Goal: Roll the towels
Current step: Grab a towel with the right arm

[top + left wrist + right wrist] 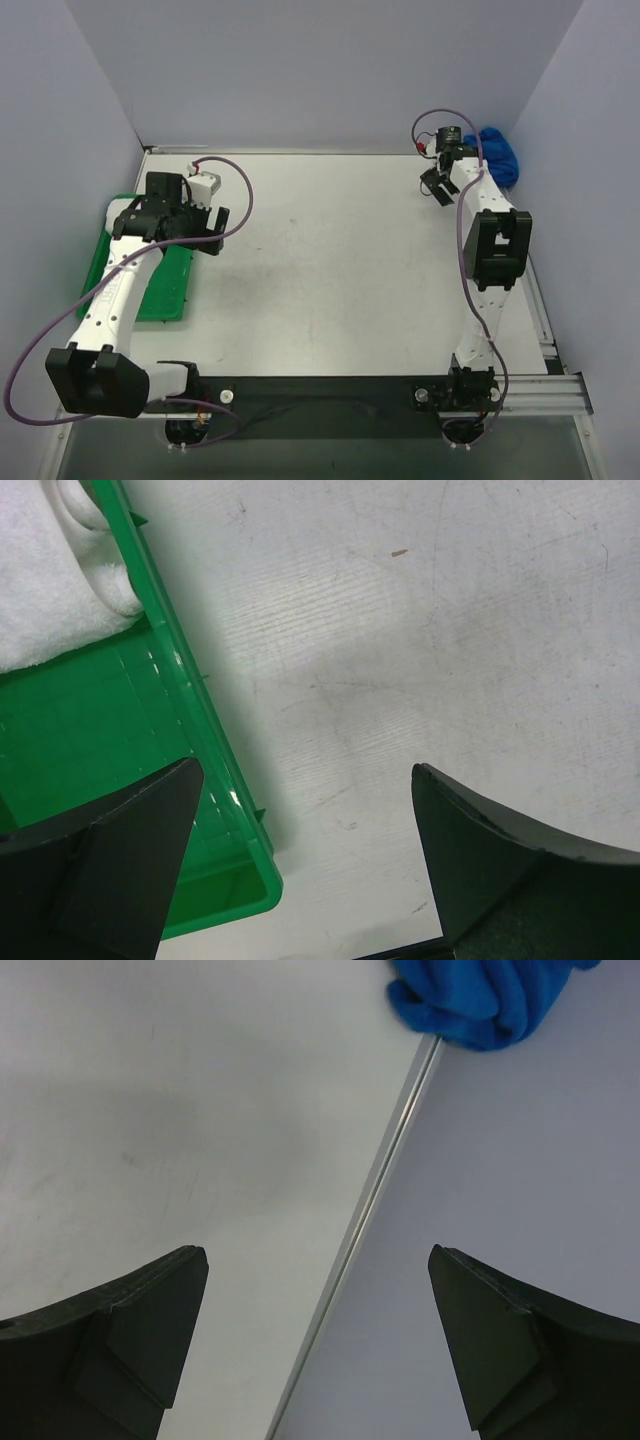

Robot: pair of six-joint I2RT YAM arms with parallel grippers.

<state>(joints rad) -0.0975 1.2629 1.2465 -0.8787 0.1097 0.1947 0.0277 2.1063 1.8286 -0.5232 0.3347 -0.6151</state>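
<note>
**Wide open, nothing held**

The left pincer [306, 770] gapes wide and empty over the counter [420, 630]. Just past its left finger sits a green tray [190, 710] holding a white towel [45, 590]. The right pincer [318, 1252] is equally wide and empty, and a blue towel [470, 1000] lies ahead at the counter's edge.

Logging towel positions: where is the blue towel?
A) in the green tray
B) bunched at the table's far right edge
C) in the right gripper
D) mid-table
B: the blue towel lies bunched at the far right edge, beyond the open, empty right gripper.
</note>
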